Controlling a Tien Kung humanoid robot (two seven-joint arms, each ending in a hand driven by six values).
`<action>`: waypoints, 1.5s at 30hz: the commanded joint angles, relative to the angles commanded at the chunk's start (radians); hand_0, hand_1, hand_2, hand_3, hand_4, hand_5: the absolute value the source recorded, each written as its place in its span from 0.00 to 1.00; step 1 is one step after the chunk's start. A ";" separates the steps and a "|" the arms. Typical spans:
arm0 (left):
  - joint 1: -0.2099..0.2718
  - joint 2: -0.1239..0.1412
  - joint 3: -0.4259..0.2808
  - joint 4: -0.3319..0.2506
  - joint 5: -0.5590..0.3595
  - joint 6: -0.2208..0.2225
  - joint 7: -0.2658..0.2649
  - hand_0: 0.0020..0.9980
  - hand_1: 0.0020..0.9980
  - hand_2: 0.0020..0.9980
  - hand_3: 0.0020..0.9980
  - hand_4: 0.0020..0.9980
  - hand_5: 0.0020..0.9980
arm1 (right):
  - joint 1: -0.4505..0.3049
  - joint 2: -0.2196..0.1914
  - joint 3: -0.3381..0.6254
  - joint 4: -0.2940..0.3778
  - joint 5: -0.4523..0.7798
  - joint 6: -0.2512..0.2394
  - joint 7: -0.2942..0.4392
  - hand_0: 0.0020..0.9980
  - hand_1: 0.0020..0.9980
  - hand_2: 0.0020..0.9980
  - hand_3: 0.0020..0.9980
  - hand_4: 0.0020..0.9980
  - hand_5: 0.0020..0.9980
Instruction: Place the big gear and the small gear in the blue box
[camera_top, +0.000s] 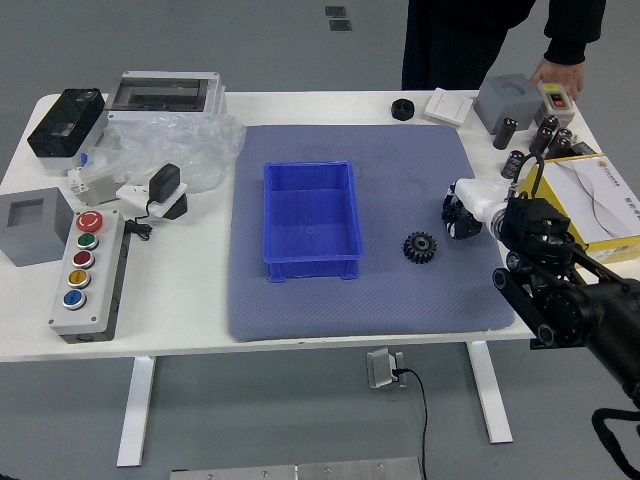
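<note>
The box (312, 212) is smooth blue plastic with a slight sheen; the mat (400, 300) beneath it looks matt and finely textured. The bench (180, 290) has a smooth white surface. Crinkled, glossy clear plastic wrap (190, 145) contrasts with the matt black gear (419, 247).

blue box (312, 269) sits on mat (300, 315) | dark gear (419, 247) lies right of it | right hand (468, 208) is near gear, grasp unclear | person's hand (560, 77) is at far edge
</note>
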 joint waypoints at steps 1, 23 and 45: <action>0.000 0.000 0.000 0.000 0.000 0.000 0.000 0.90 0.89 0.89 0.87 0.86 0.57 | 0.000 0.000 0.000 0.000 0.000 -0.001 0.000 0.55 0.50 0.52 0.52 0.53 0.14; -0.001 0.004 0.004 0.000 -0.006 0.000 -0.002 0.90 0.89 0.89 0.87 0.86 0.56 | 0.008 -0.019 0.025 0.047 0.000 -0.007 -0.009 0.57 0.47 0.48 0.46 0.50 0.11; -0.001 0.012 0.009 0.000 -0.007 -0.001 -0.001 0.90 0.89 0.89 0.87 0.86 0.56 | 0.045 -0.001 -0.033 0.427 0.000 0.025 -0.029 0.58 0.46 0.47 0.44 0.47 0.12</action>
